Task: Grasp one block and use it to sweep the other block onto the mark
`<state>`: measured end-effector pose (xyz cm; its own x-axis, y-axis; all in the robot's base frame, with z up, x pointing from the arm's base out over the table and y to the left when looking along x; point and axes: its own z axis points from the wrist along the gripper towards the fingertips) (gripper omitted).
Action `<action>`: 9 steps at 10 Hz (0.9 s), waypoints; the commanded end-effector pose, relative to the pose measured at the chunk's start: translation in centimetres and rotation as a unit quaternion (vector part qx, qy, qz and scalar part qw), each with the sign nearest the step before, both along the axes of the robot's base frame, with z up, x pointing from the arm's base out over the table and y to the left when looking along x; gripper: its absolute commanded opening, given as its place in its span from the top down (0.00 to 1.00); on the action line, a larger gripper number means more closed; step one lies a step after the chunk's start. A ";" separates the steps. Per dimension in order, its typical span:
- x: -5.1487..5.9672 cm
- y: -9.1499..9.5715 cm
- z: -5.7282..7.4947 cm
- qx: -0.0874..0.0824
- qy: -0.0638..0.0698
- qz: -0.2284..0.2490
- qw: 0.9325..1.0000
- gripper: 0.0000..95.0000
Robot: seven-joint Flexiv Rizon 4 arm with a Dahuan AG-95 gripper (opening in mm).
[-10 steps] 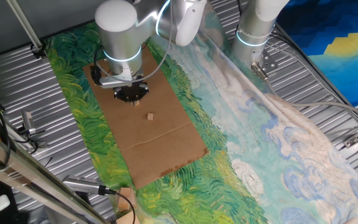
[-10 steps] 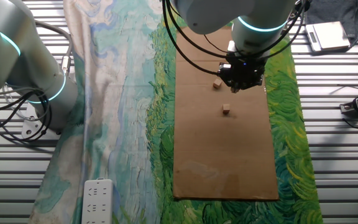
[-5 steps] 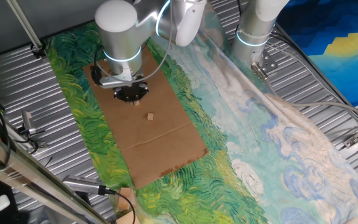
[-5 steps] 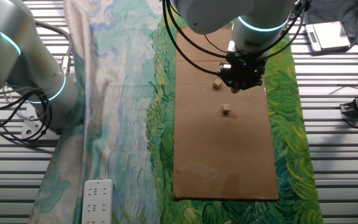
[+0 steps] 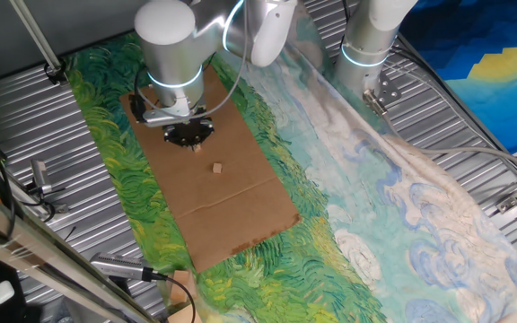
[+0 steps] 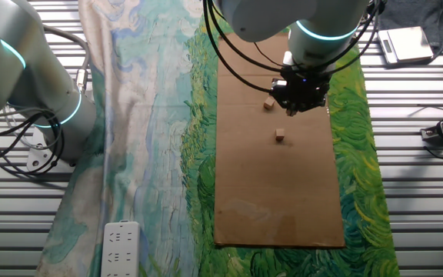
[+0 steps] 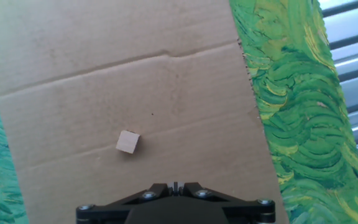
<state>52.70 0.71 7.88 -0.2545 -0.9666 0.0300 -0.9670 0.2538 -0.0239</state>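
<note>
Here the gripper [image 6: 299,98] hovers low over the cardboard sheet [image 6: 279,192], one tan cube [image 6: 269,104] just beside it, another cube [image 6: 281,135] nearby; the fingers are closed.

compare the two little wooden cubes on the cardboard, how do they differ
The cube near the gripper lies just beside the gripper; the cube farther out lies apart from it, on open cardboard. The nearer cube is missing from the hand view; the farther cube shows there. Both are small, tan and ungrasped.

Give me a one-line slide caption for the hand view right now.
Hand camera over brown cardboard sheet: one small tan wooden cube ahead of the gripper, green painted cloth alongside.
</note>
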 end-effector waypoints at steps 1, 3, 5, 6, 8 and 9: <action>1.5 -2.7 0.3 0.004 0.003 0.028 1.000 1.00; 2.6 -6.3 0.0 0.007 0.002 0.046 0.999 1.00; 3.8 -9.2 0.1 0.008 0.003 0.066 0.998 1.00; 4.5 -11.0 0.1 0.007 0.004 0.081 0.997 1.00; 4.8 -13.1 -0.2 0.008 0.003 0.090 0.996 1.00; 4.8 -13.8 -0.3 0.008 0.002 0.094 0.996 1.00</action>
<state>57.70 -13.38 7.35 -0.0653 -0.9978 0.0140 -0.9978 0.0650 -0.0151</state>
